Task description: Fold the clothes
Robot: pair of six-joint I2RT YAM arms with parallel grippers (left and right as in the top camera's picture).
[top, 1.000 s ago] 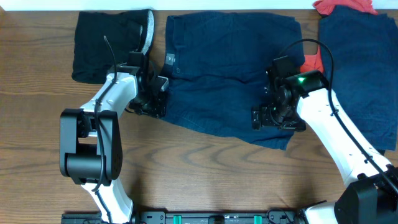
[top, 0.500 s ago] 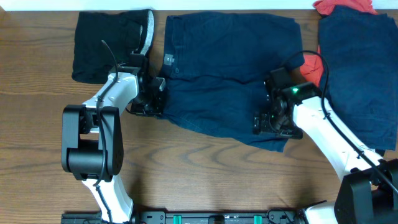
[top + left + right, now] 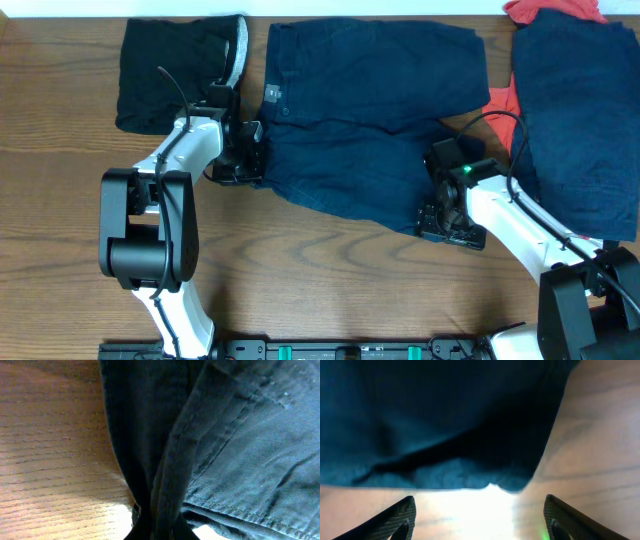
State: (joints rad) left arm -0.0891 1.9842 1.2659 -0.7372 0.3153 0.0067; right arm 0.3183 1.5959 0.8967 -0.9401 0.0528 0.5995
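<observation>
Wooden table (image 3: 330,290): bare along its near edge, with both arm bases at the front. Right gripper (image 3: 447,218): low over the near right hem of the navy shorts (image 3: 360,110). Its fingers (image 3: 400,517) are spread wide with the hem edge lying ahead of them and nothing between them, which looks like a line-up for taking that corner. Left gripper (image 3: 248,160): at the shorts' left edge, near the waistband end. The wrist view shows cloth gathered into a ridge that narrows to a tight pinch, so the jaws appear pressed together on the fabric, probably to anchor that side for a fold. The navy shorts themselves lie spread across the middle of the table, partly rumpled and not yet folded. Black piece (image 3: 170,75): far left with its grey band (image 3: 238,50) alongside, folded and set apart. Second navy garment (image 3: 575,120): far right, flat. Red-orange piece (image 3: 555,10): far right corner, partly under that garment.
</observation>
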